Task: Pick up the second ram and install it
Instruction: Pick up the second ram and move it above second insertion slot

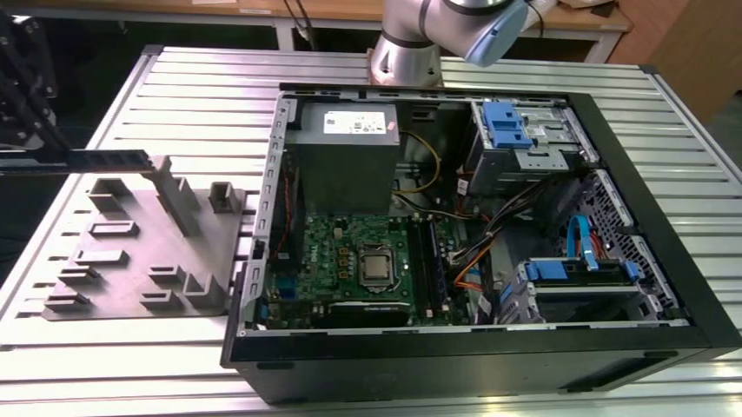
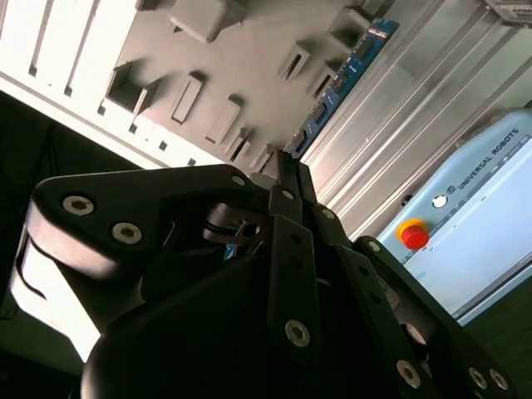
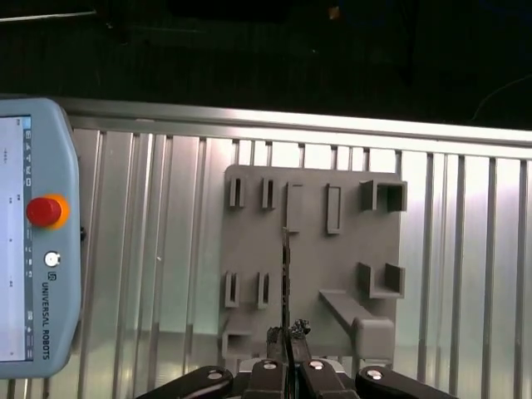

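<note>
In the exterior view, the second ram (image 1: 113, 160), a long narrow dark stick, is held level in the air above the grey holder block (image 1: 134, 261), on the exterior view's left. My black gripper (image 1: 61, 162) is shut on it near its middle. In the second wrist view the ram (image 2: 349, 71) runs out from the closed fingertips (image 2: 289, 166) as a blue-green board over the holder (image 2: 249, 58). The first wrist view has the ram (image 3: 285, 274) edge-on, pinched by the gripper (image 3: 288, 337) above the holder (image 3: 307, 266).
An open black computer case (image 1: 696, 287) lies on the slatted aluminium table (image 1: 186, 78), with motherboard (image 1: 347, 261), black memory slots (image 1: 429, 261) and grey power supply (image 1: 342, 152) inside. The arm's base (image 1: 408, 48) stands behind it. A teach pendant (image 3: 37, 249) lies beside the holder.
</note>
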Tool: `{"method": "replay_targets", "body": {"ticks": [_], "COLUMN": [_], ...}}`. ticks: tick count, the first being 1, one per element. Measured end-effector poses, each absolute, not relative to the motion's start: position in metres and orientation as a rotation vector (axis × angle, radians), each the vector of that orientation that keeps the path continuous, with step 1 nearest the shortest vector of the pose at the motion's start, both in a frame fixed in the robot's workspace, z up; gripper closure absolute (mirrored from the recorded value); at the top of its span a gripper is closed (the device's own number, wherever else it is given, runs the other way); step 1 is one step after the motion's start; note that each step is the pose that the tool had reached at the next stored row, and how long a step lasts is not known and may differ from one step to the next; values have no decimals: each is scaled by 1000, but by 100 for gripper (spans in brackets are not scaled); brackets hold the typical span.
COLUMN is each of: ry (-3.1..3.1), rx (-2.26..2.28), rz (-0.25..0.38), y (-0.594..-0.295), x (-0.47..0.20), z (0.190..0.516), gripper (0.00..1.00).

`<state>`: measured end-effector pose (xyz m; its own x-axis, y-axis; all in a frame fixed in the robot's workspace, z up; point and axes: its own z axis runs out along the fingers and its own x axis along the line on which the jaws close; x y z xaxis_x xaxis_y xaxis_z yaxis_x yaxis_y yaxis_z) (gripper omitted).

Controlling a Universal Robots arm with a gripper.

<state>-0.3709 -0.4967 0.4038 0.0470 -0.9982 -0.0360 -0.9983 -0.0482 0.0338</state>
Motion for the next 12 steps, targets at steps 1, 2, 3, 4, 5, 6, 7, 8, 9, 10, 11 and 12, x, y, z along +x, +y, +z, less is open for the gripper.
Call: {"method": "replay_targets", "body": {"ticks": [1,2,3,4,5,6,7,8,9,10,11,12], "ry": [2167,2167,2167,2167,2167,2167,2167,2167,2167,2167,2167,2167], "rx": [-2273,-2273,-2273,-2273,-2273,-2273,-2273,-2273,-2273,-2273,-2273,-2273], "rz": [78,78,78,78,78,78,78,78,78,78,78,78], "y": [-497,-497,-497,-497,-497,-497,-497,-497,-497,-497,-497,-497], "x": [-367,-364,-360,-356,-352,-348,-344,-340,-336,-332,-328,-324], "z": [404,404,404,404,404,404,404,404,404,404,404,404], "gripper": [90,90,90,90,90,90,90,90,90,90,90,90]}}
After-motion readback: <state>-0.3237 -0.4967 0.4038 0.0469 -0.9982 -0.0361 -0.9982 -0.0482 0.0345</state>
